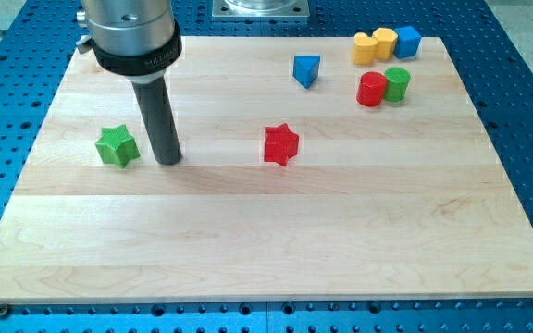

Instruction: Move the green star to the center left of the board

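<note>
Arm housing: cut off at the view's top; only the rod and collar show.
My tip (168, 160): no jaws, a plain rod holding nothing, resting on the wooden board (248, 250); contact with any block cannot be told.
Green star (117, 146): just beside my tip, toward the view's left, at the board's centre left.
Red star (281, 144): well to my tip's right.
Blue triangular block (306, 69): up and right of my tip.
Red cylinder (371, 90), green cylinder (396, 83): touching, far right.
Two yellow blocks (375, 45), blue cube (406, 41): clustered farthest up-right; yellow shapes unclear.
</note>
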Available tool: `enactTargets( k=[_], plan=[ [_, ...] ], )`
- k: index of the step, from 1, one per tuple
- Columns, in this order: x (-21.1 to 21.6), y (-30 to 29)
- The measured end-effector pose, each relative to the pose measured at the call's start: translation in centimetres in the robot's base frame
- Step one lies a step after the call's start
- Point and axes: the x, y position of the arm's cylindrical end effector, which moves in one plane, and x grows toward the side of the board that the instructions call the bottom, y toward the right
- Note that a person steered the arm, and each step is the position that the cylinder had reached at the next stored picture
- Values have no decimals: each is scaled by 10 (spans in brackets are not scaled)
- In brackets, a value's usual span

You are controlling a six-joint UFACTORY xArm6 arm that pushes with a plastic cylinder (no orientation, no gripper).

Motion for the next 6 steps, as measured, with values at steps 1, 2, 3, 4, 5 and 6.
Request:
enactTargets(
  k=[1, 2, 3, 4, 5, 6],
  plan=[
    [0, -29],
    [-5, -47],
    [-11, -65],
    [-11, -98],
    [-11, -72],
    [-29, -9]
  ],
)
